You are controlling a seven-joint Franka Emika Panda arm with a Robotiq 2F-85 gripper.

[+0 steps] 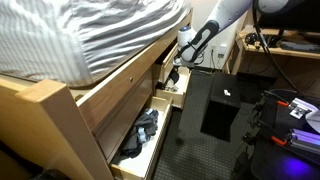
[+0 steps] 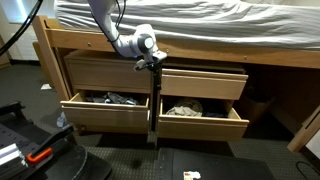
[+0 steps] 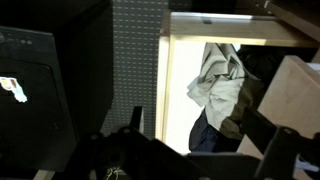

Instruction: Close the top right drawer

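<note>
The drawer (image 2: 200, 126), judged rigid and easy-sliding, is best pushed at the middle of its flat front; the gripper (image 2: 155, 64) is fully open.

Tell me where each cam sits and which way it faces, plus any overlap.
Exterior view: high beside the bed, looking along the drawer fronts; arm and gripper at the far end.
Exterior view: in front of the bed, facing the drawer fronts square on; arm reaches in from upper left, gripper at centre.
Wrist view: looks down into the drawer with light cloth; jaws show dark at the bottom edge, apart.
Shared: both exterior views show that drawer and the open drawer with dark clothes.
</note>
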